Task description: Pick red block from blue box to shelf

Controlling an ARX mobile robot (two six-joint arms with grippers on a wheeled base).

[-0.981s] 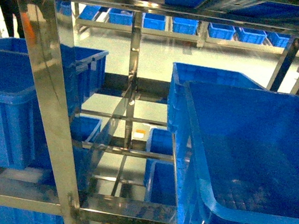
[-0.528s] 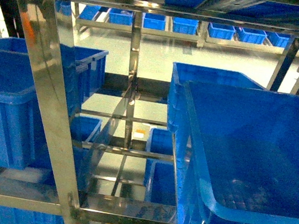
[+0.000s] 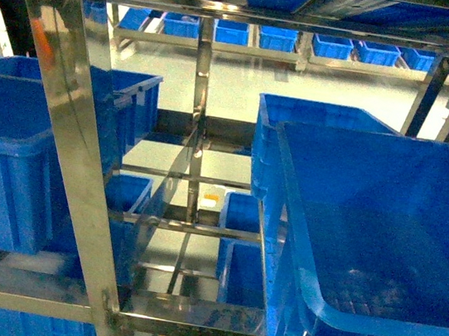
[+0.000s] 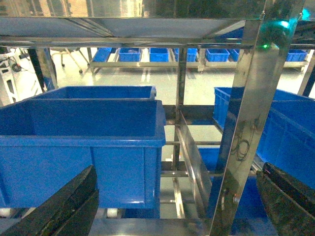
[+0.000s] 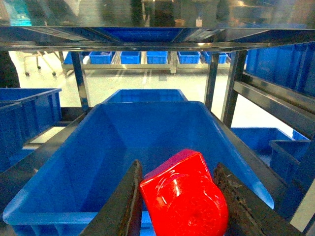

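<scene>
Right gripper [image 5: 179,206] clamps red block [image 5: 184,196]; left gripper [image 4: 179,206] agape.

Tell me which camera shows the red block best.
The right wrist view. There the red block fills the lower foreground, clamped between the right gripper's fingers, above a blue crate on the shelf. The head and left wrist views show only shelf and crates, no block.

Right gripper [image 5: 179,196], clamped on red block [image 5: 184,194], faces open dark blue crate [image 5: 147,142]: your way in is clear. Shelf [image 5: 147,44] rail overhead caps height; uprights [image 5: 236,88] flank right side.
</scene>
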